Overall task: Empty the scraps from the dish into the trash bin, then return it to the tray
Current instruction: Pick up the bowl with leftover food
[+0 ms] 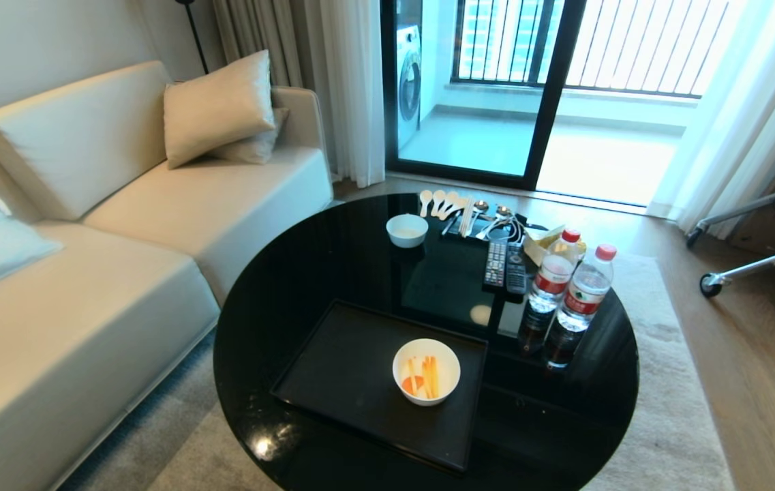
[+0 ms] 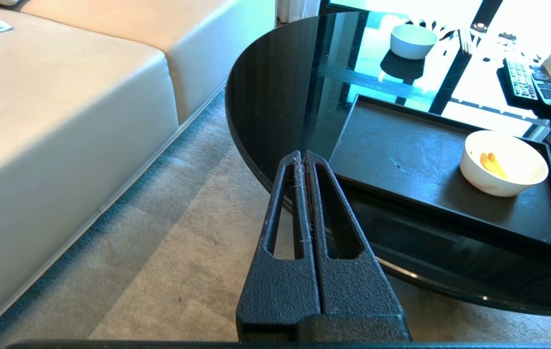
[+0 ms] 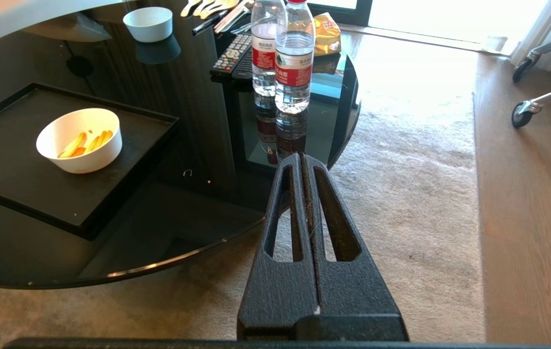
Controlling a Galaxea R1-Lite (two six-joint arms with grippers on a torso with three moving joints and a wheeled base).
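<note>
The white dish (image 1: 426, 372) stands on the right part of the black tray (image 1: 346, 382), on a round black glass table (image 1: 278, 286). Orange and pale yellow scraps (image 1: 421, 378) lie inside it. The dish (image 2: 504, 163) and tray (image 2: 401, 160) also show in the left wrist view, and the dish (image 3: 80, 139) and tray (image 3: 8, 169) in the right wrist view. My left gripper (image 2: 303, 154) is shut and empty, low beside the table's near left edge. My right gripper (image 3: 302, 157) is shut and empty, off the table's near right edge. Neither arm shows in the head view. The trash bin is out of view.
A smaller white bowl (image 1: 407, 230), spoons (image 1: 438, 202), two remotes (image 1: 504, 266) and two water bottles (image 1: 568, 300) crowd the table's far right. A cream sofa (image 1: 87, 273) runs along the left. A wheeled metal stand (image 1: 755, 259) is at the right, on the wood floor.
</note>
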